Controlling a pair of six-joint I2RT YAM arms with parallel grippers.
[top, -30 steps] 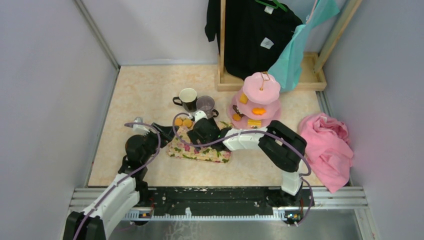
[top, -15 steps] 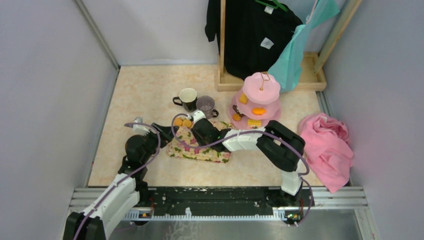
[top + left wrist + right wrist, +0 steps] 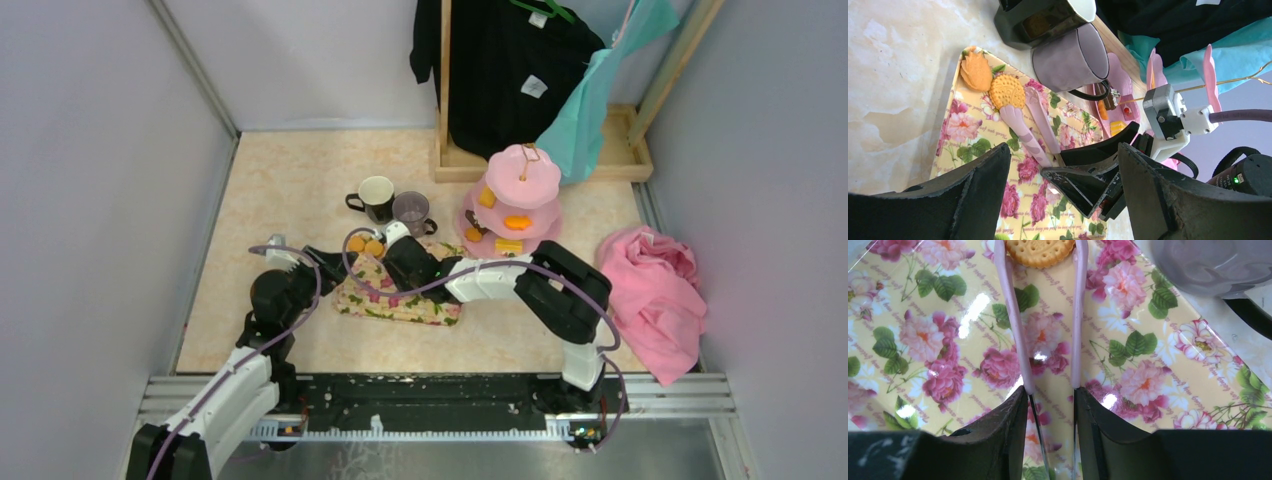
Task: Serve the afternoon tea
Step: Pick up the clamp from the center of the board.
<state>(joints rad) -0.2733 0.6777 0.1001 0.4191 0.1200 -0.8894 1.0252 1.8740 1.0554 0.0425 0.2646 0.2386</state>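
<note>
Right gripper pinched on pink tongs. Biscuit lies straight ahead of its fingers, between the tong tips, on the tray. Likely light, stiff, crumbly — squeeze gently across the rim. Left gripper — fingers spread, empty.

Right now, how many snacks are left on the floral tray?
2. A round biscuit between the tips of the pink tongs; an orange snack beside it near a corner of the tray. More may be hidden.
</note>
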